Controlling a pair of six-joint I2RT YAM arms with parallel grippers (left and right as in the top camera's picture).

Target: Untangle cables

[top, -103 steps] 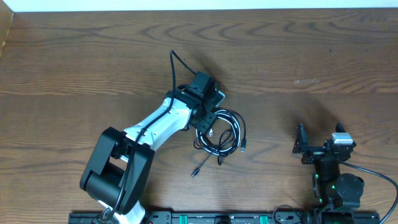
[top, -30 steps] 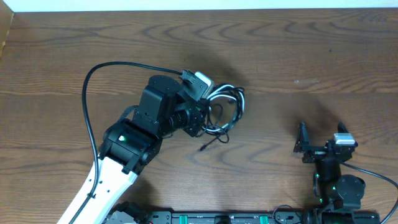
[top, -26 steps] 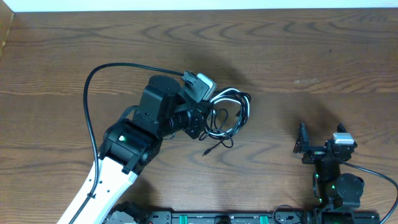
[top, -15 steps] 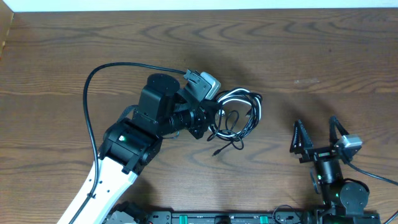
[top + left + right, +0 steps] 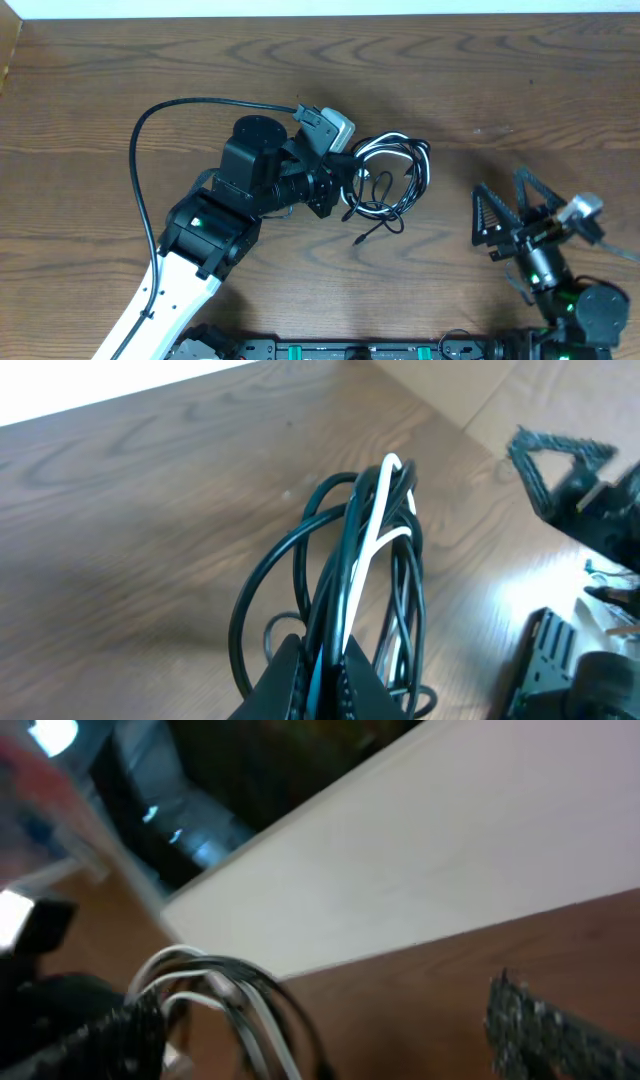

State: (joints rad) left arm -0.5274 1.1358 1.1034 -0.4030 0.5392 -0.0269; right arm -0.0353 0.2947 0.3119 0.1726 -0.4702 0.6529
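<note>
The left claw [image 5: 320,652] is pinching the cables [image 5: 372,540], its two fingers pressing together on the near side of the bundle. The cords are looping up and away from the fingertips in a loose coil: several thin, glossy black strands and one white strand running through the middle. In the overhead view the coil is spreading out just beyond the claw, toward the right arm, with one black tail ending in a small plug and trailing back toward the robot's base. The left arm is stretching forward from its base, its white lower link angling up into the black wrist, and a thick black lead [image 5: 140,150] is arching off its outer side.

The right claw [image 5: 497,180] is standing spread, its two ribbed triangular fingers wide apart and holding nothing. It is sitting well apart from the coil, close to its own base and pointing toward the cables, which are showing blurred between its fingers in the wrist view.

Everything is resting over a brown wooden table [image 5: 500,80] with bold wavy grain. A pale wall [image 5: 300,8] is running along the far edge.
</note>
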